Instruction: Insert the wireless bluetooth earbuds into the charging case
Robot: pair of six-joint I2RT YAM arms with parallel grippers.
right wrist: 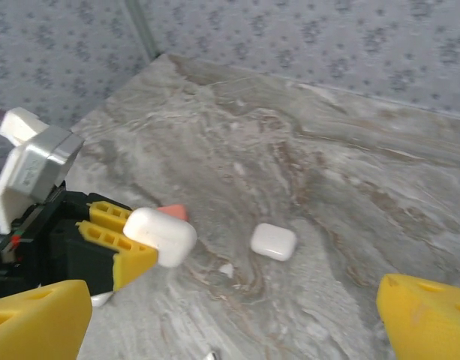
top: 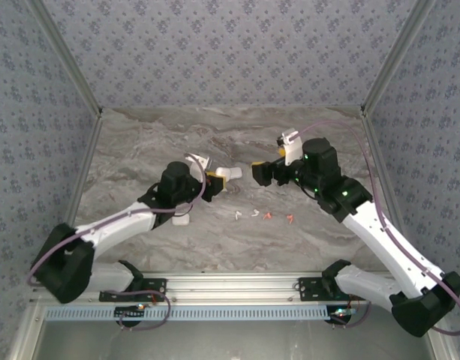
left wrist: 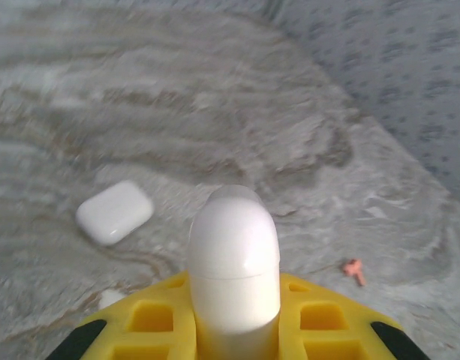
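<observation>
Charging case [left wrist: 234, 262]: clenched in your left jaws, lid seemingly closed; right jaws released just beside it. Step: setting the case down on the table; afterwards, fetch earbuds [top: 254, 214] lying near it.

From the top external camera we look steeply down from above and behind the near edge, far enough back to take in the whole grey marbled tabletop [top: 230, 135]. From the left wrist we sit close behind the yellow left fingers [left wrist: 305, 292], facing forward along the white rounded case [left wrist: 233, 255] they clamp. From the right wrist we look leftward across the tabletop at that case. Both wrist views share the small white closed case [left wrist: 115, 211] lying flat.
</observation>
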